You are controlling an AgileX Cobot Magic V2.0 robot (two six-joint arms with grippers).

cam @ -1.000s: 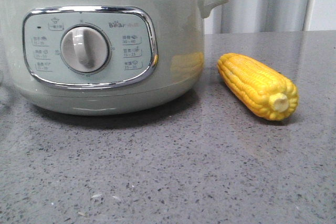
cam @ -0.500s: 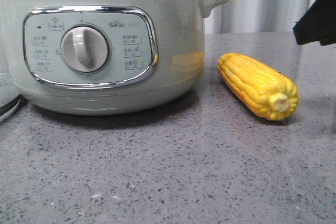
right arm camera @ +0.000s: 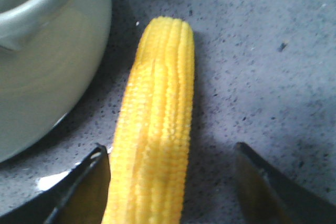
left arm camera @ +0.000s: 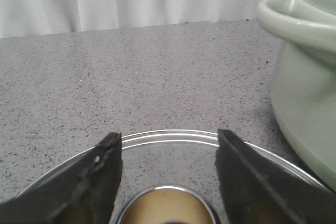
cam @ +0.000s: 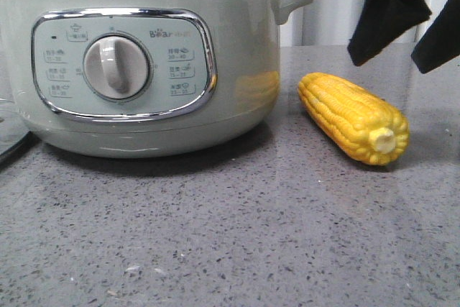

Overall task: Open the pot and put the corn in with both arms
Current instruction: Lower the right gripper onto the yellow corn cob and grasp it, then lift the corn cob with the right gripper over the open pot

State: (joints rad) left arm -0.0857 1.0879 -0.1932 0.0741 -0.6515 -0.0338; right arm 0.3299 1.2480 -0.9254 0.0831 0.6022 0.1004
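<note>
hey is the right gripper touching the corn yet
Apart. The front view shows the right gripper hanging open above the corn, with grey table visible between the fingertips and the cob.

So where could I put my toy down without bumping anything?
The big grey stretch of table in front of the pot and corn is bare. The gap between pot and corn is narrow. Right of the corn is crowded: the right tool hangs open above it. Left of the pot lies a glass lid.
</note>
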